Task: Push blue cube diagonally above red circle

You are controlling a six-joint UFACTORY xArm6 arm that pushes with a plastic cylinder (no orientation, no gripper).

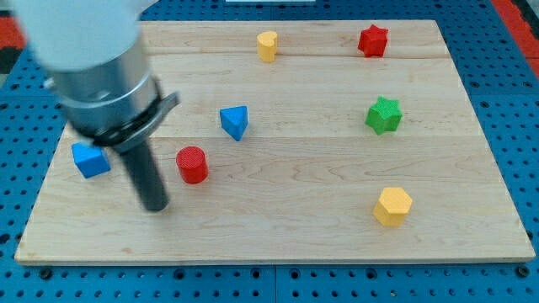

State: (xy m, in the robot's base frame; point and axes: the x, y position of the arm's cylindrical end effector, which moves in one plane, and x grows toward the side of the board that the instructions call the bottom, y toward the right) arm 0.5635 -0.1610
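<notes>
Wooden board (278,227) on a blue perforated table (505,25). Blue cube (90,159) sits near the board's left edge, partly overlapped by the arm's grey housing (105,84) from above. Red circle (a short cylinder) (192,164) lies to the view's right of the cube, at about the same height in the view, well apart from it. Between the two stands the dark rod; my tip (155,207) rests on the board below and between them, touching neither as far as can be seen. Blue triangular block (235,122) sits above and right of the red circle, nearby. Farther off: yellow heart-shaped block (267,45) near the top edge, red star (372,40) top right, green star (384,115) at right, yellow hexagon (392,206) lower right. No claw fitted: the rod holds nothing.
</notes>
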